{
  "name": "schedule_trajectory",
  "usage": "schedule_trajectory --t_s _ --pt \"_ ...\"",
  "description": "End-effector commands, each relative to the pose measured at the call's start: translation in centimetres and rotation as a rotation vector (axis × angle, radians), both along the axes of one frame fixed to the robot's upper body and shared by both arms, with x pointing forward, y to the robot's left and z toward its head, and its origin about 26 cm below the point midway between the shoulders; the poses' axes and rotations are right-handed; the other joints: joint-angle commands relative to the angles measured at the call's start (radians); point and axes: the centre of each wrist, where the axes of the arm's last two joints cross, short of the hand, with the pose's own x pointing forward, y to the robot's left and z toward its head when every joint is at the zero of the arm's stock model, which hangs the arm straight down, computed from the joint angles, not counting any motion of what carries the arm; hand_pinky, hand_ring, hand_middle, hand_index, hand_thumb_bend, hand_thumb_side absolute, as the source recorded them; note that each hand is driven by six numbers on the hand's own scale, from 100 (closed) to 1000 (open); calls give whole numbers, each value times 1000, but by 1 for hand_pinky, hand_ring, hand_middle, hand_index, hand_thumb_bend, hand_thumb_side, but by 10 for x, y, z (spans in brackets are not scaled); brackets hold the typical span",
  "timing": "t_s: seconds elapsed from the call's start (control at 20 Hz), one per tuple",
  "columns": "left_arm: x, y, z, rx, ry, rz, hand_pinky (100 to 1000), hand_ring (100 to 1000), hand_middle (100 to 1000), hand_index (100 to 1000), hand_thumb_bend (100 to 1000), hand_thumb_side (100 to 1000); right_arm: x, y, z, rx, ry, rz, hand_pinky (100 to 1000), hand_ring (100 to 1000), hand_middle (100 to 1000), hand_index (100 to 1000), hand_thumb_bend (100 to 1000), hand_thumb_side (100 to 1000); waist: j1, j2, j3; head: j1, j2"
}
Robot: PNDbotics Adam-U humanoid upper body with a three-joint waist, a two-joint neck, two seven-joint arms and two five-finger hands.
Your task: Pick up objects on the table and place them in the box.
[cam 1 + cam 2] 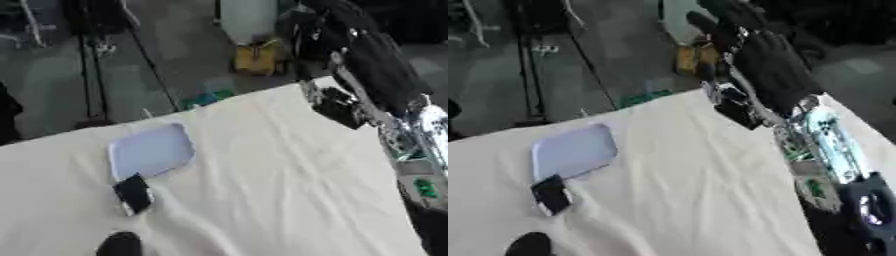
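A pale blue, flat box (150, 150) with rounded corners lies on the left part of the cream cloth. A small black, flat object (133, 193) with a light rim rests just in front of the box, touching its near corner. A dark rounded shape (119, 245) sits at the bottom edge; I cannot make out what it is. My right arm rises along the right side, and my black right hand (756, 55) hangs blurred above the table's far right corner, far from the box. Nothing shows in it.
The cream cloth covers the table (262, 190) and is wrinkled in the middle. Beyond the far edge are a grey floor, a yellow item (255, 57) and dark stand legs (92, 65). My right arm's silver and green parts (422, 185) line the right edge.
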Motion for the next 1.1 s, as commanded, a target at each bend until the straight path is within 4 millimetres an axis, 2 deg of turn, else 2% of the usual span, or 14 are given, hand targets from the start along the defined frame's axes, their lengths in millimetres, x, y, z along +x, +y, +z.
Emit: schedule_trajectory --t_s 0.05,0.9,1.1 --pt "-2 5 10 27 -32 5 989 1000 1000 940 100 990 -2 -2 9 -28 -30 -13 1000 1000 1000 1000 127 100 -7 -15 1 6 -3" --pt "-2 5 9 27 -30 9 991 1000 1000 941 100 994 -2 -1 10 -40 -16 -10 1000 1000 1000 1000 106 100 -11 -16 3 9 -2" --pt "-2 5 9 26 -30 8 991 1000 1000 941 100 994 -1 1 9 -33 5 17 1000 1000 1000 1000 100 194 -10 -15 4 20 5"
